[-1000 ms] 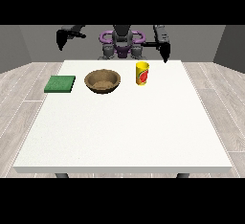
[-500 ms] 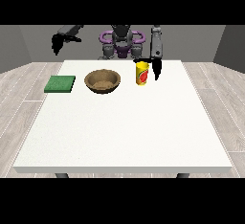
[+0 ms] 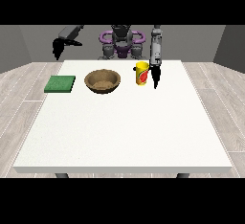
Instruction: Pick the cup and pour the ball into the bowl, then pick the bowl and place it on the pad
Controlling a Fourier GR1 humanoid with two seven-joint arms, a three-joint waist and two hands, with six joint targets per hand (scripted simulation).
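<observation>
A: Front view: the cup (image 3: 141,73) stands upright on the white table (image 3: 124,132), yellow with a red mark on its side. The hand at the view's right (image 3: 155,76) hangs just beside the cup, on the side away from the bowl (image 3: 102,81), and points down toward the table.

B: Does the hand hold the cup?

A: It seems not. A thin gap shows between them. Whether the fingers are spread or pressed together, one cannot tell; they show only as one dark narrow shape.

B: And the other things?

A: The bowl is near the cup, on the side opposite to the hand. The green pad (image 3: 60,84) lies beyond the bowl, well apart from the cup. The hand at the view's left (image 3: 57,49) is raised far past the pad, off the table edge; its fingers also cannot be read. The ball is not visible, so probably it is inside the cup.

B: So how should the robot take the cup well?

A: Probably it should bring the hand sideways against the cup wall, at the middle height, and close around it while the cup stays upright, so that the ball remains inside until the cup is over the bowl.
</observation>
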